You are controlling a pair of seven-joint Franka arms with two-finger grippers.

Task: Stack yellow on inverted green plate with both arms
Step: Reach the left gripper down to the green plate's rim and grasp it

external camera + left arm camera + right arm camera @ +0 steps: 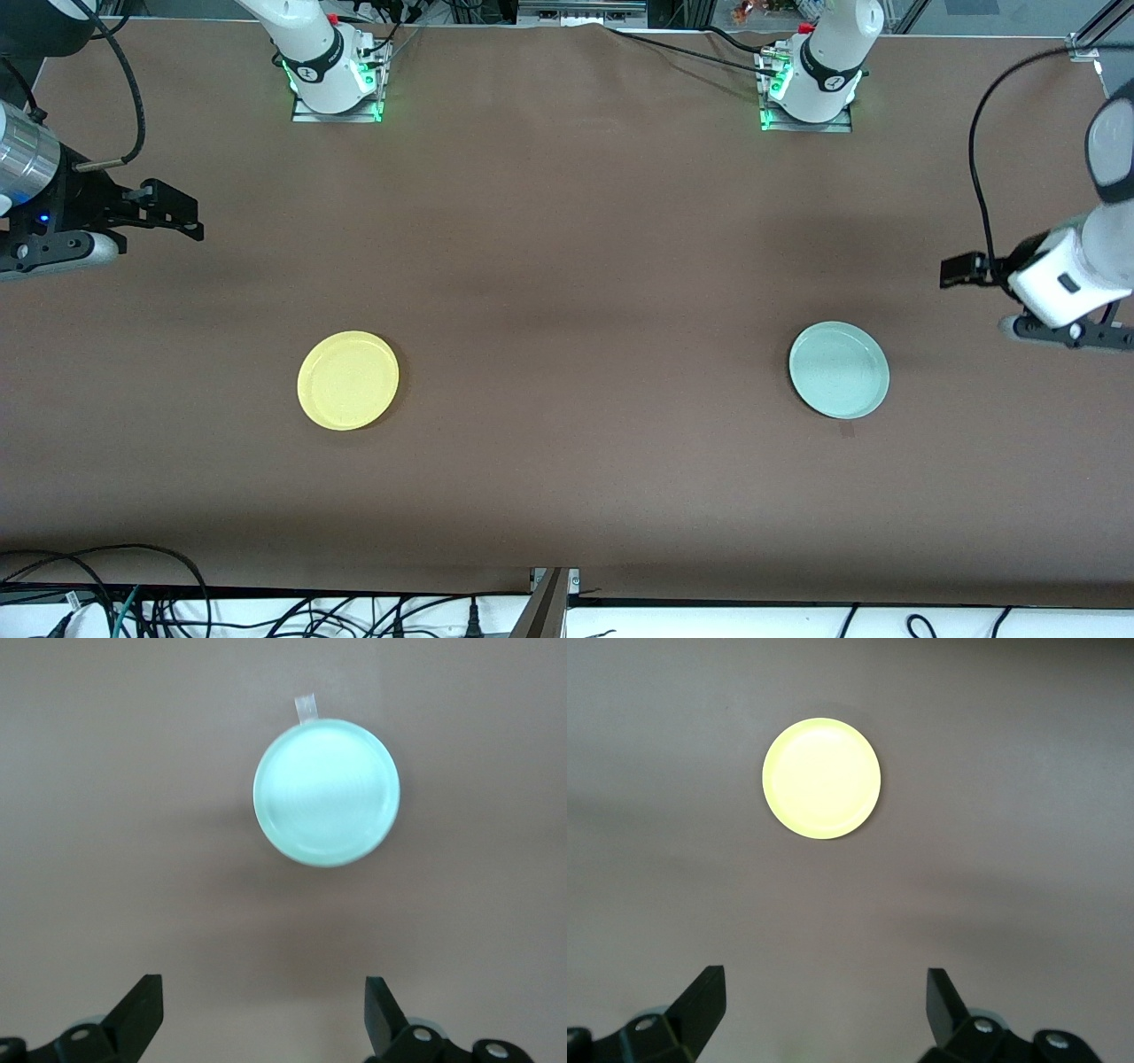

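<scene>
The yellow plate (347, 380) lies flat on the brown table toward the right arm's end, rim up. The pale green plate (838, 369) lies flat toward the left arm's end, and its hollow side seems to face up. The two plates are far apart. My right gripper (180, 217) hangs open and empty over bare table at its end. My left gripper (959, 269) hangs open and empty over bare table at its end. The left wrist view shows the green plate (326, 791) well ahead of the open gripper (264, 1010). The right wrist view shows the yellow plate (821, 778) ahead of the open gripper (826, 1005).
A small strip of tape (846, 430) lies on the table at the green plate's edge nearer to the front camera; it also shows in the left wrist view (306, 707). Both arm bases (335, 80) (808, 89) stand at the table's back edge. Cables lie along the front edge.
</scene>
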